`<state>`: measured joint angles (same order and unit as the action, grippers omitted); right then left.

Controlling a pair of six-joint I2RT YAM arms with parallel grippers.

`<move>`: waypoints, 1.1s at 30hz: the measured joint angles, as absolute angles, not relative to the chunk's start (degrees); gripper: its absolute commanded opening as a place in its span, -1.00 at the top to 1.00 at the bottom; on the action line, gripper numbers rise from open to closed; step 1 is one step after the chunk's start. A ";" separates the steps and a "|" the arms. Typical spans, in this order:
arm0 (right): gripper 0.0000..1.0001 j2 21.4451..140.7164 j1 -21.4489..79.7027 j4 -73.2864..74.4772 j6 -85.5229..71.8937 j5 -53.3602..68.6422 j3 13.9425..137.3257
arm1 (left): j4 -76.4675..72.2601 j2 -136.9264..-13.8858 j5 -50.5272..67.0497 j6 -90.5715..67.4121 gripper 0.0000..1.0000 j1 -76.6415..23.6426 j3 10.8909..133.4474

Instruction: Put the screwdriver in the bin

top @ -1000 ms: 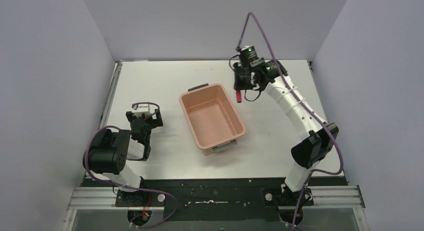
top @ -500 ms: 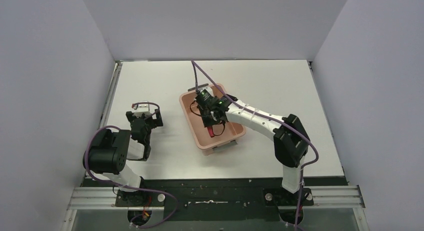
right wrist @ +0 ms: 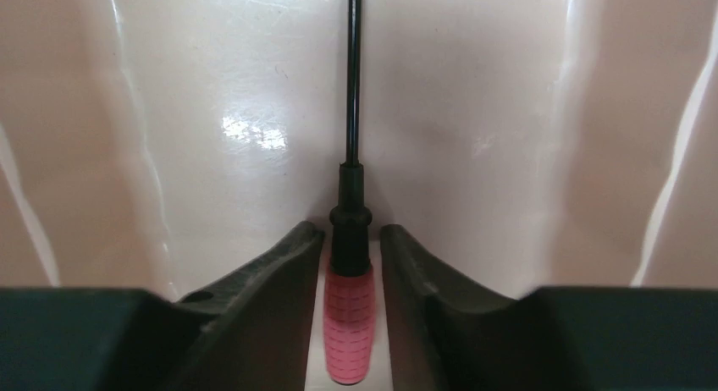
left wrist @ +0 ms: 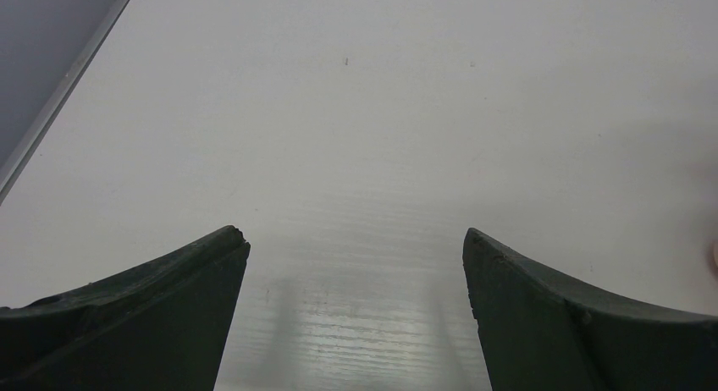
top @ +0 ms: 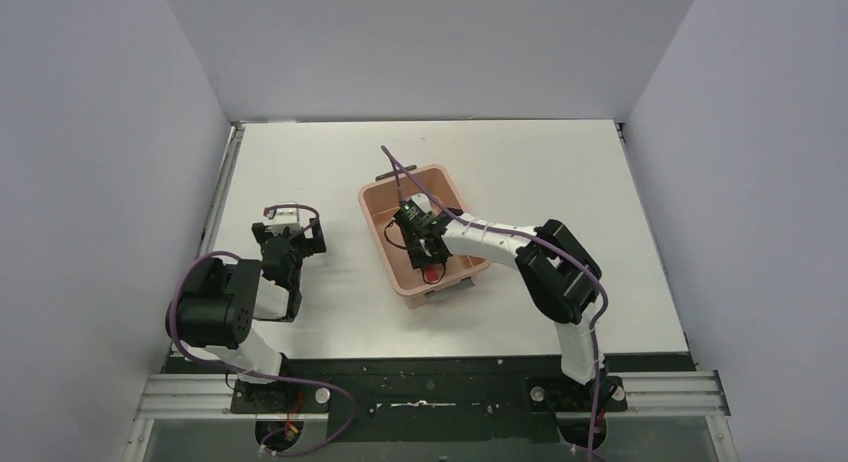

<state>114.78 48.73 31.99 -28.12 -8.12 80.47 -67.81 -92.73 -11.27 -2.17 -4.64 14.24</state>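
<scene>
The salmon-pink bin (top: 371, 208) stands at the table's middle. My right gripper (top: 429, 255) reaches down inside its near end. In the right wrist view the screwdriver (right wrist: 349, 323) lies lengthwise between the fingers of my right gripper (right wrist: 351, 230). Its red handle is in clear focus, and a thin pale gap shows on each side of it. The slim black shaft points away over the glossy bin floor (right wrist: 254, 112). From above, the red handle (top: 432, 274) shows just below the fingers. My left gripper (top: 288, 230) rests at the left of the table and, in its wrist view (left wrist: 356, 239), is open over bare table.
The bin's dark handle clips sit at its far end (top: 395, 172) and near end (top: 447, 292). The purple cable (top: 398, 172) of the right arm loops over the bin. Grey walls enclose the table on three sides.
My right arm swung from beyond the bin's far right corner down into the bin with the screwdriver. Its jaws have just parted a little. The left arm has not moved.
</scene>
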 measured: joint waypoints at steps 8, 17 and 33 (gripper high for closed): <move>0.00 114.76 48.69 31.90 -28.14 -9.80 80.71 | -67.81 -92.73 -11.27 -2.17 -0.95 -4.64 14.24; -0.99 105.14 48.84 34.68 -25.87 -13.47 85.84 | -67.81 -92.73 -11.25 -2.17 -0.95 -4.64 14.24; -1.00 61.23 29.04 3.73 -5.26 -19.97 49.63 | -67.81 -92.73 -11.27 -2.17 -0.95 -4.64 14.24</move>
